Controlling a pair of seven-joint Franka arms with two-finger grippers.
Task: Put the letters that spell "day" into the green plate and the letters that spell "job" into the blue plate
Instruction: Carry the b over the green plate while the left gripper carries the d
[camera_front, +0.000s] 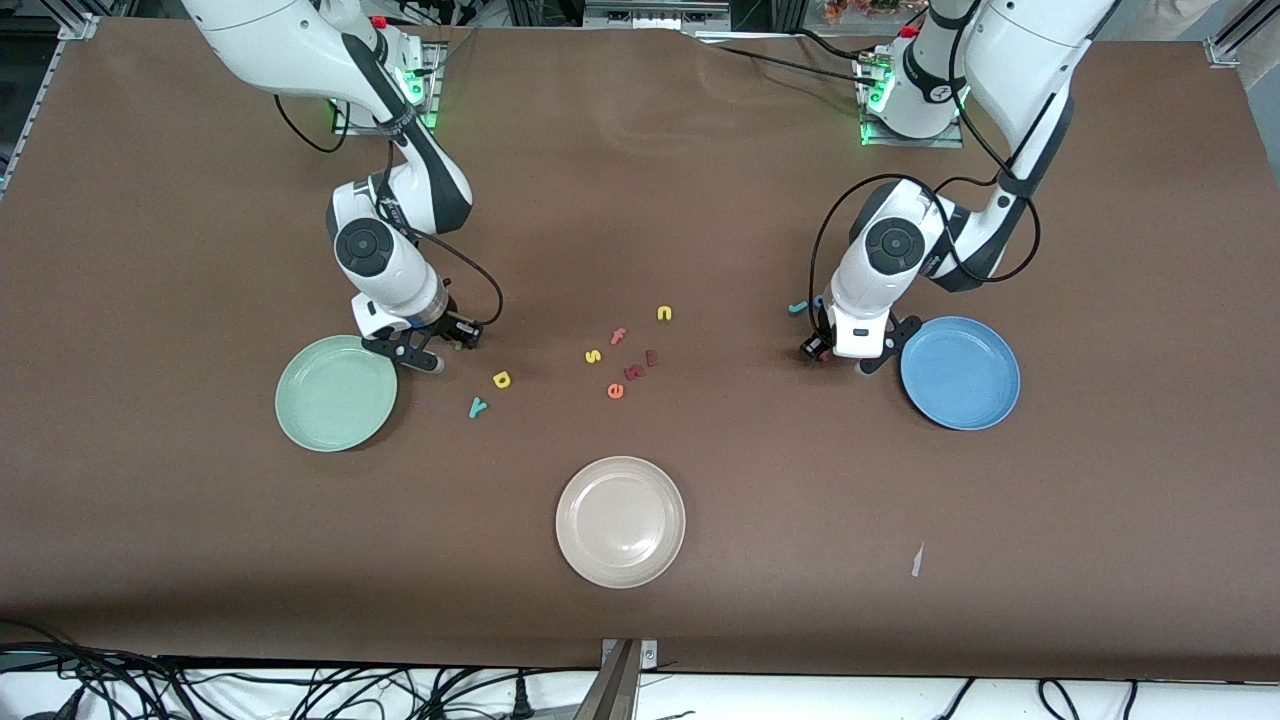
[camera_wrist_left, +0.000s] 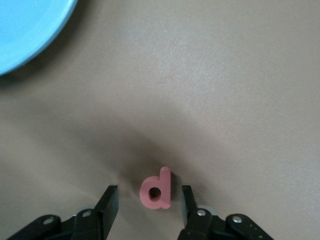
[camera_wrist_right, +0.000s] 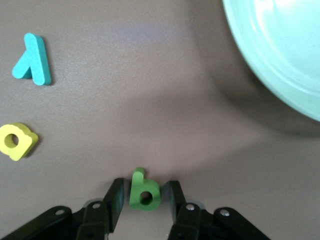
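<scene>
Brown counter is seen from the front camera, with the green plate (camera_front: 336, 393) at 8 o'clock of its middle and the blue plate (camera_front: 960, 372) at 3 o'clock; both are bare. At the green plate's 2 o'clock, the right pincer (camera_wrist_right: 145, 187) is lowered astride the green b (camera_wrist_right: 145, 192), released, with narrow gaps at both fingers. The yellow a (camera_front: 501, 379) and teal y (camera_front: 478, 406) lie nearby at the plate's 3 o'clock. At the blue plate's 9 o'clock, the left pincer (camera_wrist_left: 149, 190) is set unclenched around the pink-red d (camera_wrist_left: 156, 189). The teal j (camera_front: 797, 307) and blue o (camera_front: 818, 301) are found at 10 o'clock
</scene>
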